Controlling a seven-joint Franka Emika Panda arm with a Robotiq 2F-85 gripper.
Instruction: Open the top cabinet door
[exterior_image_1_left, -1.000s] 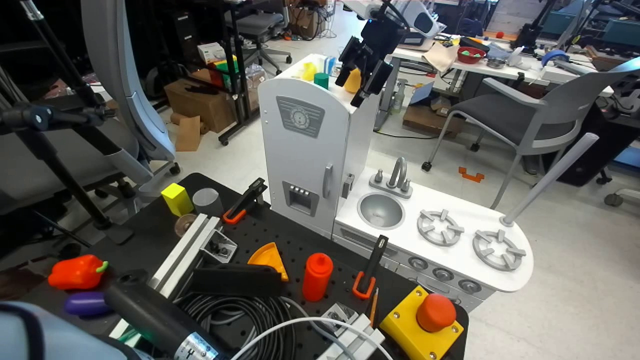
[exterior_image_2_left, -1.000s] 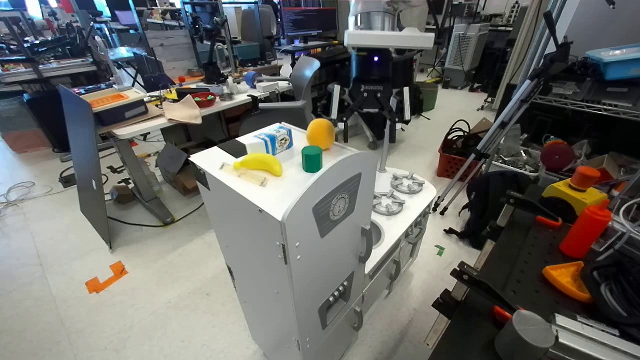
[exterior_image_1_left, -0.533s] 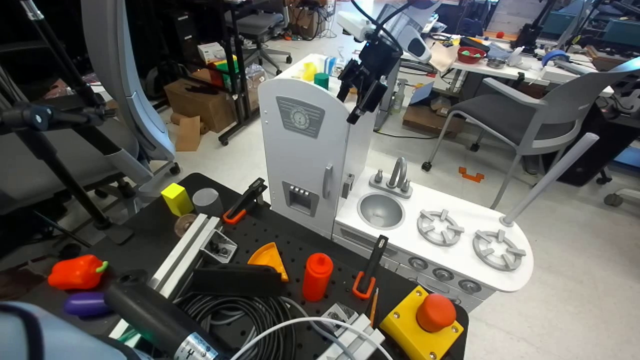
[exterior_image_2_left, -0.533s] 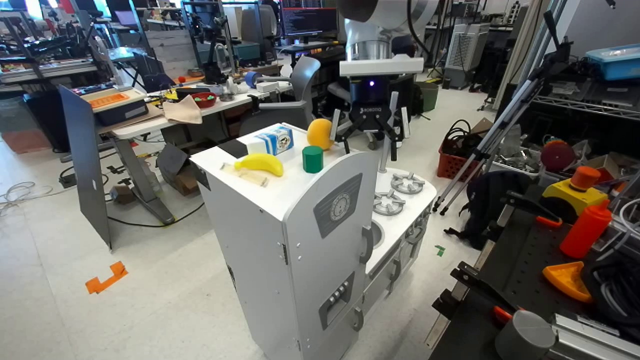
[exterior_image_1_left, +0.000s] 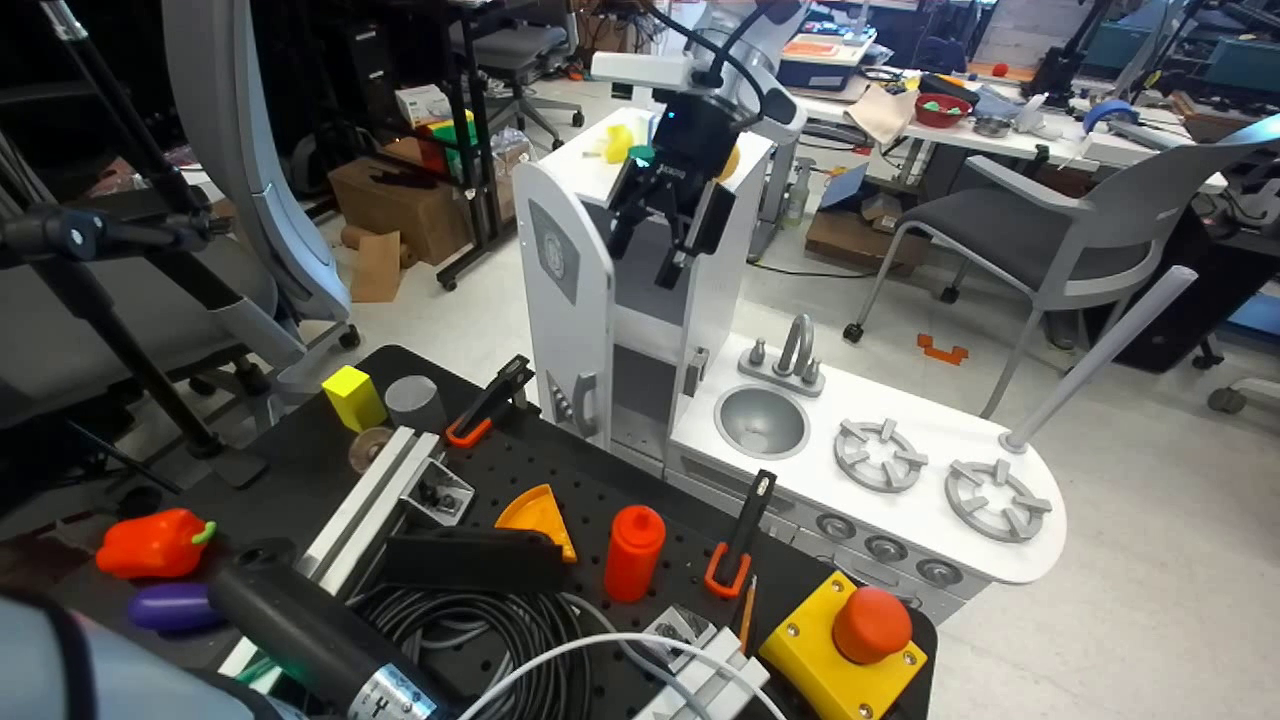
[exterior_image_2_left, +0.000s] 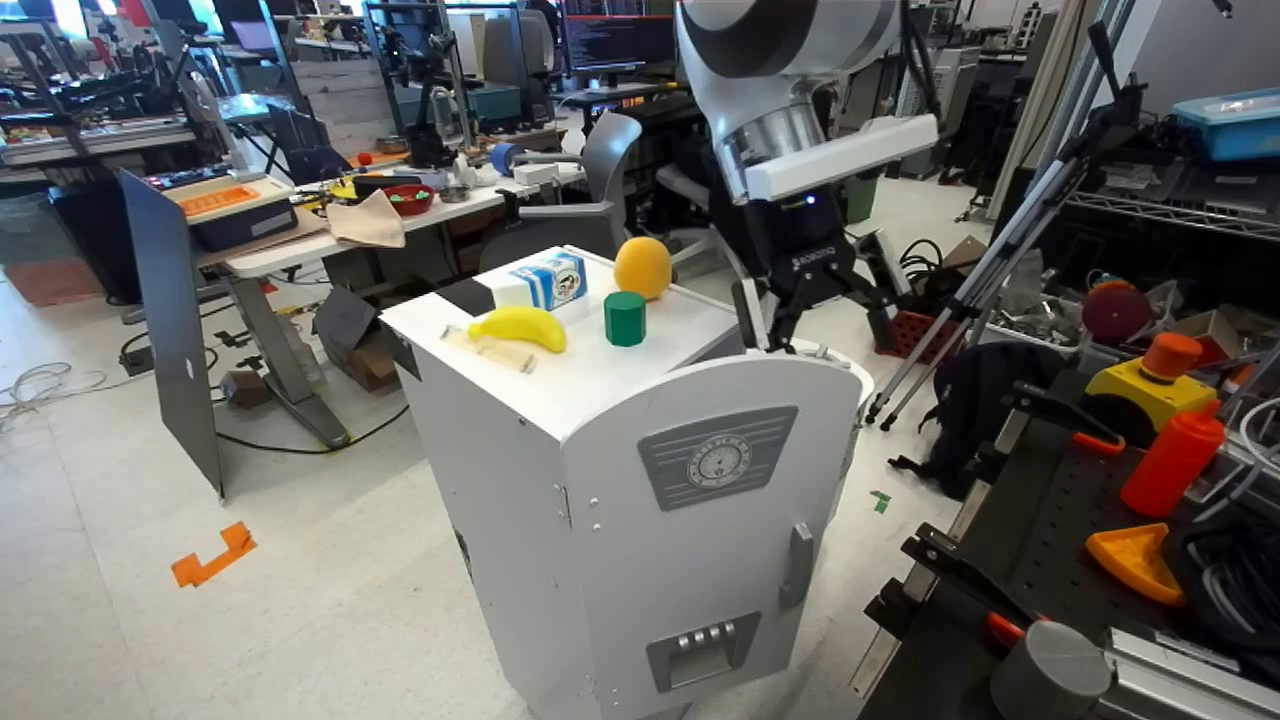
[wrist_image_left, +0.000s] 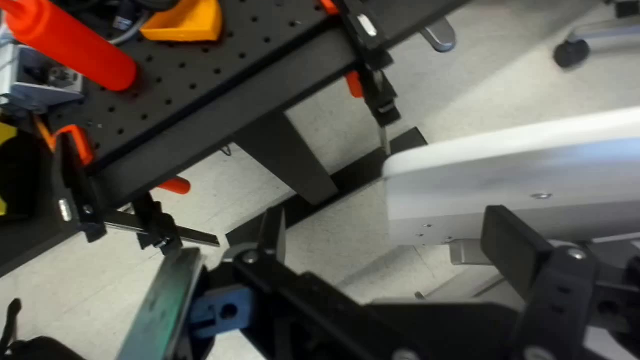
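The top cabinet door (exterior_image_1_left: 565, 325) is a pale grey-white panel with a grey dial plate, a grey handle (exterior_image_1_left: 586, 403) and an arched top. It stands partly open, swung out from the tower, and the shelves inside (exterior_image_1_left: 645, 385) show. It also shows in an exterior view (exterior_image_2_left: 700, 560) from its front. My gripper (exterior_image_1_left: 645, 255) is open and empty at the door's free upper edge, on its inner side. In an exterior view the gripper (exterior_image_2_left: 832, 335) has one finger partly hidden behind the arch. I cannot tell whether it touches. In the wrist view the gripper (wrist_image_left: 385, 220) has its fingers wide apart.
A green block (exterior_image_2_left: 625, 318), banana (exterior_image_2_left: 520, 327), orange ball (exterior_image_2_left: 642, 268) and carton (exterior_image_2_left: 540, 282) sit on the tower top. The sink unit (exterior_image_1_left: 762, 420) with its tap stands beside the tower. A black pegboard table (exterior_image_1_left: 590, 500) with a red bottle (exterior_image_1_left: 635, 553) and clamps stands in front.
The door was closed and has swung outward. My gripper has come down, turned and moved from the tower's side toward the front, to the door's inner side.
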